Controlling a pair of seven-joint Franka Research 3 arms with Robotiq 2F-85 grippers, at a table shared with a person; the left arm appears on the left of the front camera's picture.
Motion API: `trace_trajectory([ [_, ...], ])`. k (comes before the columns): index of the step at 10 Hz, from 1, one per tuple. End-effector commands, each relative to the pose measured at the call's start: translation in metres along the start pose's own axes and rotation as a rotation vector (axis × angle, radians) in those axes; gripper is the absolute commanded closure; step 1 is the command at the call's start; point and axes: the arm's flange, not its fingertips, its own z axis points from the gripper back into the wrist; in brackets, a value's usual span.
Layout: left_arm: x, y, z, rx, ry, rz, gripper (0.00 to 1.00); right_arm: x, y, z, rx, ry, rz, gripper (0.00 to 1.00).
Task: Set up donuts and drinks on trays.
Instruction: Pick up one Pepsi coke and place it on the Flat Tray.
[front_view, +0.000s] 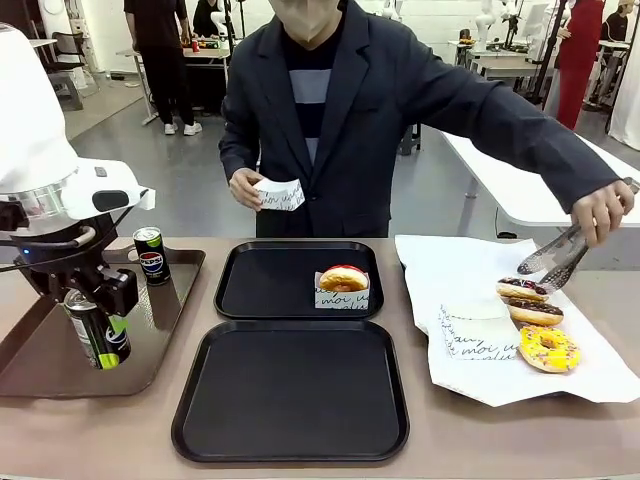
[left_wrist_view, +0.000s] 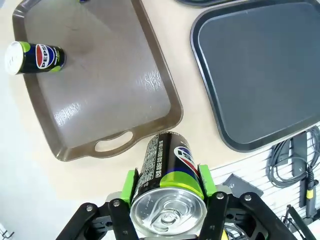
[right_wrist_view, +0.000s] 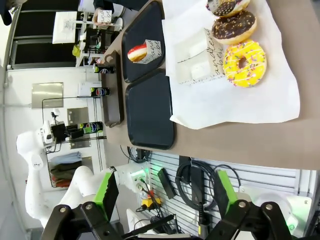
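Your left end effector (left_wrist_view: 168, 181) is clamped on a tilted Pepsi can (left_wrist_view: 167, 155), seemingly lifted off the brown tray (front_view: 40, 350) beneath it, though contact is hard to judge. A second can (front_view: 151, 255) stands farther along that tray. Your right end effector (right_wrist_view: 166, 195) hangs with jaws spread, grasping nothing. Right of the left end effector lie the nearer tray (front_view: 290, 390) and the farther tray (front_view: 265, 280), which carries a sleeved donut (front_view: 343, 285).

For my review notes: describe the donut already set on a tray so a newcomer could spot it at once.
Find the far black tray, nearer the person. Toward its right side stands the sleeved donut, red-pink icing on top. Unlike the bare donuts on the white paper at right, it sits in a scripted white sleeve.
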Motion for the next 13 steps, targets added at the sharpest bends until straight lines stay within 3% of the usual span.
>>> trace_trajectory([
  [1,0.021,0.003,-0.001,-0.02,-0.013,0.0,0.42,0.001,0.0,0.0,0.016,-0.005,0.018,0.0],
  [7,0.184,-0.009,-0.006,-0.149,-0.056,0.157,0.42,0.001,0.0,0.0,0.016,-0.005,0.018,0.0],
  [13,0.246,-0.024,-0.074,-0.139,-0.047,0.202,0.42,0.001,0.0,0.0,0.016,-0.005,0.018,0.0],
])
